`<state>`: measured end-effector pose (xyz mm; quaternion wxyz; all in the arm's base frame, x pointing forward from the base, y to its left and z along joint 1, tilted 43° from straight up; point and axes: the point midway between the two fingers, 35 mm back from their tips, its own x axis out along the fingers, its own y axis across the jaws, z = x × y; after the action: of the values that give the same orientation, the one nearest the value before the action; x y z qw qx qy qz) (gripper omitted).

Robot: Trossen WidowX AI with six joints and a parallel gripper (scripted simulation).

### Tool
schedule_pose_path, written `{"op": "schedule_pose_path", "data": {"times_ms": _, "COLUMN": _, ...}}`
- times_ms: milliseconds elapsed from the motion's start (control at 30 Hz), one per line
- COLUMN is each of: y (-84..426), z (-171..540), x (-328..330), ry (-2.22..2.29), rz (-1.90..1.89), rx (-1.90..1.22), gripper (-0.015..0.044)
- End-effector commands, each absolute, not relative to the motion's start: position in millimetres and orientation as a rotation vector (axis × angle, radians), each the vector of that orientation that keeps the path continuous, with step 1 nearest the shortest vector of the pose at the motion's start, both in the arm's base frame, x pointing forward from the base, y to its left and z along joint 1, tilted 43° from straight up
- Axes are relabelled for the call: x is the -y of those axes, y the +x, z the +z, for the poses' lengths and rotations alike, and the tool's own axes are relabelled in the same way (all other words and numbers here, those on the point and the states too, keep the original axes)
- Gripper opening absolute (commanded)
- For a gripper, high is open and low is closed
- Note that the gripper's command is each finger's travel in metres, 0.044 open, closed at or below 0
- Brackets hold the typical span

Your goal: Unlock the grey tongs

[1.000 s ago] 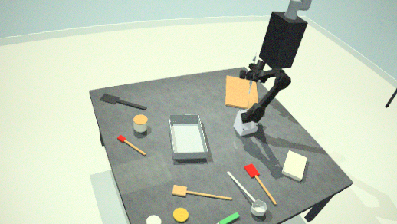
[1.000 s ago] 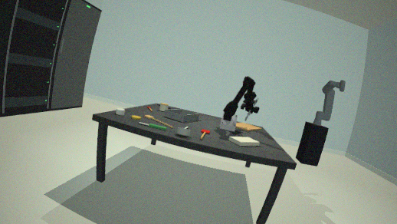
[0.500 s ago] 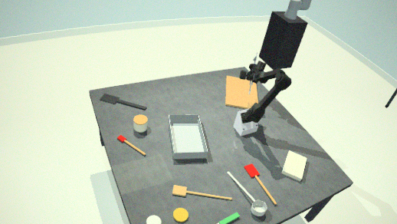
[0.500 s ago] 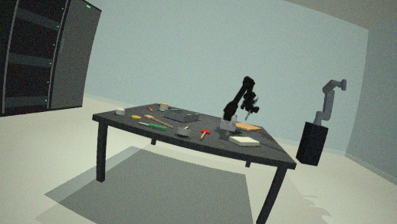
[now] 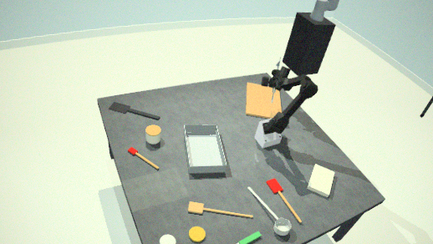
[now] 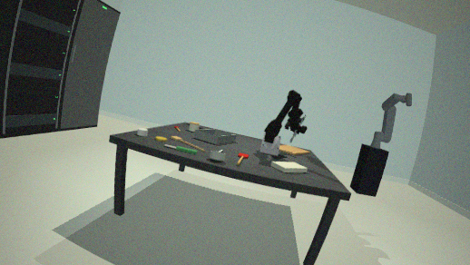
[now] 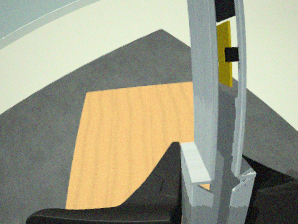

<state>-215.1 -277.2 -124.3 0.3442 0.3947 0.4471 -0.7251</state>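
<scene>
The claw [image 5: 273,83] is squeezed tight on the grey tongs [image 7: 214,116]. It holds them up in the air, right over the wooden board [image 5: 262,100]. From the wrist view, the two long grey arms of the tongs sit close together, with only a thin gap between them. The tips seem to point down at the board, but the tongs do not touch it.

The roasting tin [image 5: 205,149] sits well away in the middle of the dark table [image 5: 175,104], and nothing lies across it. So the picking up is done, and the carrying over to the board looks done too.

I cannot tell if the lock has let go. What is left, I think: get the tongs to spring open, lay them on the board, then open the claw.
</scene>
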Motion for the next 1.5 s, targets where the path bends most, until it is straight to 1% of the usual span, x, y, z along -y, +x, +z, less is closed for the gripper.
{"op": "schedule_pose_path", "data": {"times_ms": 0, "y": -214.9, "z": -123.7, "x": 279.1, "ry": 1.017, "rz": -1.88, "rx": -1.155, "gripper": -0.015}}
{"op": "schedule_pose_path", "data": {"times_ms": 367, "y": -216.1, "z": -126.1, "x": 281.3, "ry": 1.038, "rz": -1.872, "rx": -1.162, "gripper": -0.015}}
{"op": "schedule_pose_path", "data": {"times_ms": 1467, "y": -231.5, "z": -154.4, "x": 310.2, "ry": 1.451, "rz": -1.702, "rx": -1.316, "gripper": -0.015}}
